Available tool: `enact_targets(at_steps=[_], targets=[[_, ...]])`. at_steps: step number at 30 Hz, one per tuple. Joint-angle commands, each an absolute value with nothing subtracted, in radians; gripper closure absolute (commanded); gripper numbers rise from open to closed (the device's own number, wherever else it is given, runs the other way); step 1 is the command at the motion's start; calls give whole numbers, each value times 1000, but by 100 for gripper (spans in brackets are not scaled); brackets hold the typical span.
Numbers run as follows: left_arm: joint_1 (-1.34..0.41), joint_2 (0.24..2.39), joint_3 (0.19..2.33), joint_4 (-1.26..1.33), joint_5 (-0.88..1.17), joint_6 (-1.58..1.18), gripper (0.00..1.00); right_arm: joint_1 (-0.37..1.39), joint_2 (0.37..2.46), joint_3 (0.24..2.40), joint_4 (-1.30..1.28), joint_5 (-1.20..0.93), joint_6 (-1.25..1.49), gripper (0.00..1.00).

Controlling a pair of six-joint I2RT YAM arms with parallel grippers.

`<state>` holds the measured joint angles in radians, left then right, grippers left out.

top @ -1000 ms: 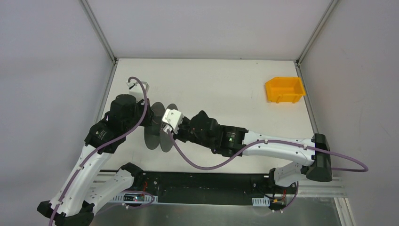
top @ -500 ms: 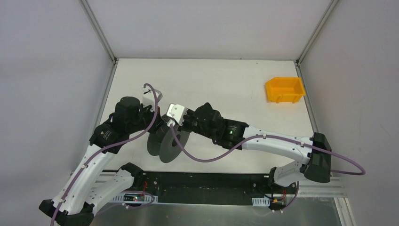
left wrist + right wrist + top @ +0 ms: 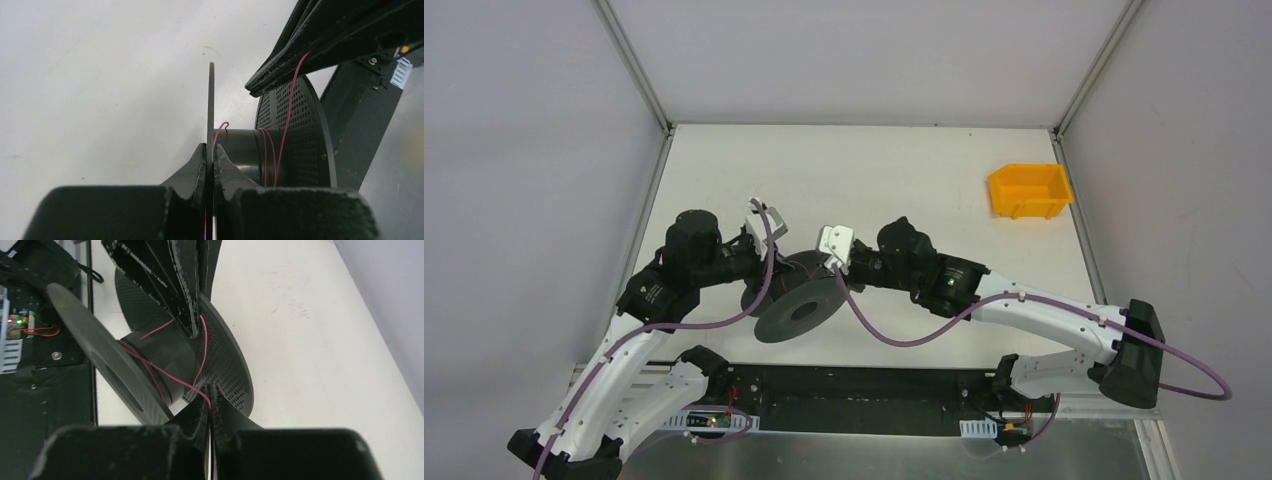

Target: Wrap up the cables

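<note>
Since 0.5 s ago spool tilted flatter, shifted right. Now: left fingers clamped on flange; right fingers pinched on red cable, few turns on hub.

Black two-flanged spool is tilted over the near-left part of the tabletop, one broad flange facing up. Left end effector meets it from the left, right end effector from the right, both at the spool's far side. Fingers closed on both. Orange bin at far right, well apart. Purple cables loop along both arms.
</note>
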<state>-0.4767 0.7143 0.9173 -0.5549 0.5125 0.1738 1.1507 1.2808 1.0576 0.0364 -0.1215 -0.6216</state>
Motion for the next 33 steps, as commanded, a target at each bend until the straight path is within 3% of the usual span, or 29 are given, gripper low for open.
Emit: enact_targets(at_steps=[1,9,33], targets=[[-477,724,930,-444,671,230,100,1129,1201,997,59,-257,-540,97],[-477,743,941,-439,696,222,100,1116,1135,941,38,-279,-520,88],[-477,787,944,-439,750,197,100,1117,1094,816,68,-240,-497,82]])
